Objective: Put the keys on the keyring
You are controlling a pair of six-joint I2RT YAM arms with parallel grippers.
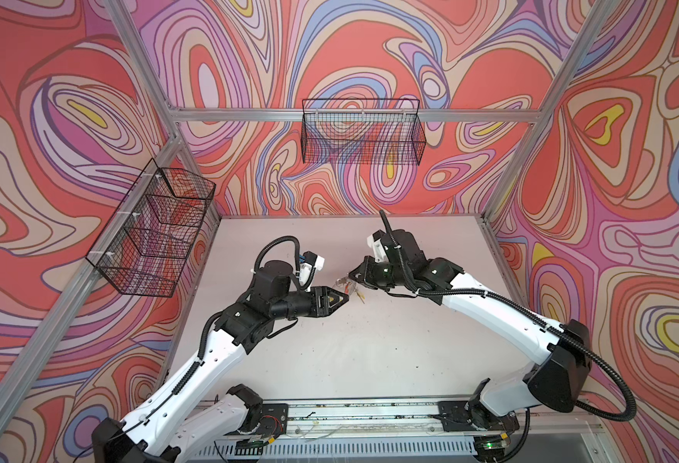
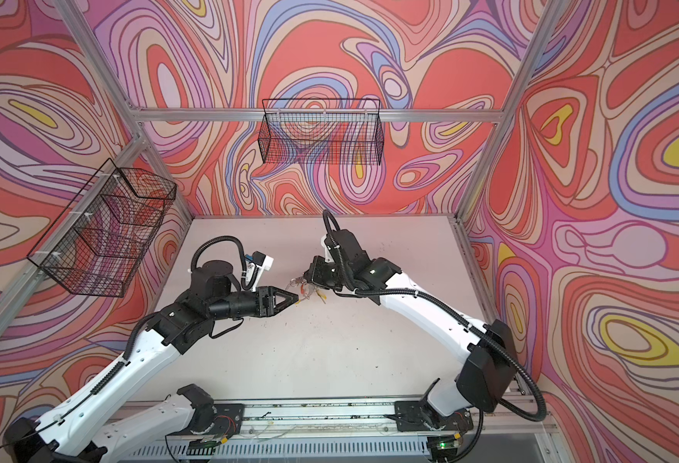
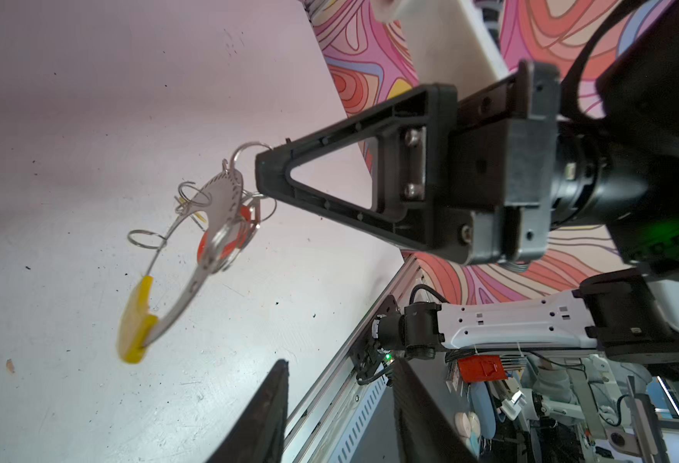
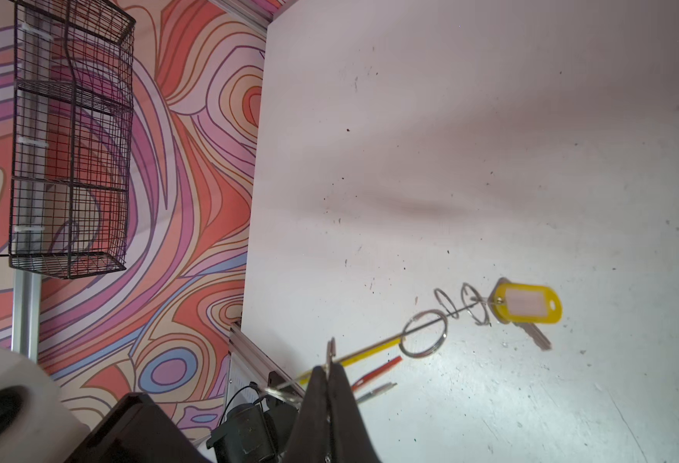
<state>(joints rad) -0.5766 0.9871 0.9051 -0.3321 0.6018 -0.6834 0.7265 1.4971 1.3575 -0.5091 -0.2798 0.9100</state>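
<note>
On your left, the left gripper (image 1: pixel 345 298) sits just beside the keyring. Its jaws are partly spread with nothing between them, a gap that looks ready to take a key by its tag.

In the middle, the keyring (image 3: pixel 227 192) hangs tilted in the air above the table (image 4: pixel 470 160). Held that way, its split rings (image 4: pixel 445 334) dangle free and you can reach them from the side. The yellow-tagged key (image 4: pixel 526 310) appears to hang from a split ring at the low far end. The red tag (image 3: pixel 202 247) lies close against the ring near the held edge; you cannot tell whether it is threaded on.

On your right, the right gripper (image 4: pixel 329 371) is clamped tight on the ring's rim, likely as a steady fixture for the other arm.
</note>
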